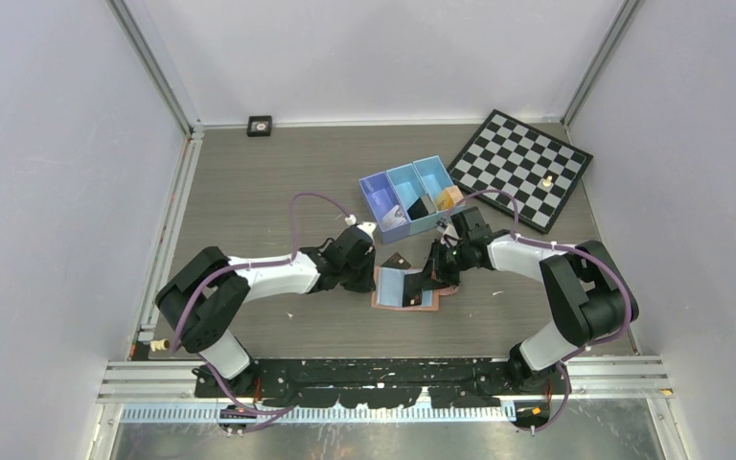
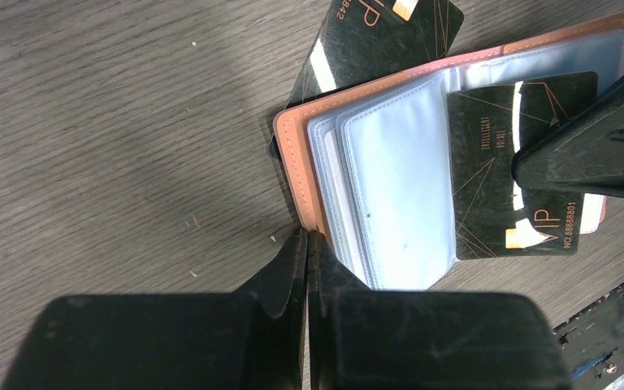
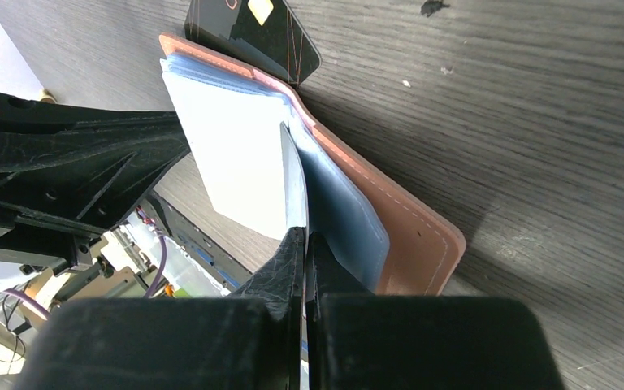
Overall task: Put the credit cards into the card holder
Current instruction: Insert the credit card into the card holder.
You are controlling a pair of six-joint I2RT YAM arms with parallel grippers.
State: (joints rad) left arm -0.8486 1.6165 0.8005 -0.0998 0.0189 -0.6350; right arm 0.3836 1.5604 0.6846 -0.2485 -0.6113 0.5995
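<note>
The card holder point(image 2: 390, 162) lies spread open on the table point(image 2: 89, 122) between the two arms, tan cover down and its pale blue plastic sleeves fanned upward.

The left hand point(image 2: 307, 244) has its fingers pressed together right at the left edge of the tan cover. I cannot tell whether they have nipped the leather or only touch its edge.

The right hand point(image 3: 305, 244) is also closed, clamped on a thin leaf standing edge-on among the sleeves. From the other side this looks like the held card point(image 2: 487, 162), a black one with gold lines, resting against the face of a sleeve rather than down inside a pocket.

A second card point(image 2: 374, 41) lies flat on the table with its near part tucked under the far edge of the cover, so it is not in a sleeve either. Further back a blue bin point(image 1: 374, 182) holds a dark thing point(image 1: 420, 206) in its middle compartment, too small to say whether it is another card.

By my reckoning the task is barely begun. The holder is open and one card is at its pages, but none is visibly seated. That card has yet to slide into a pocket, and the one under the cover must follow.
</note>
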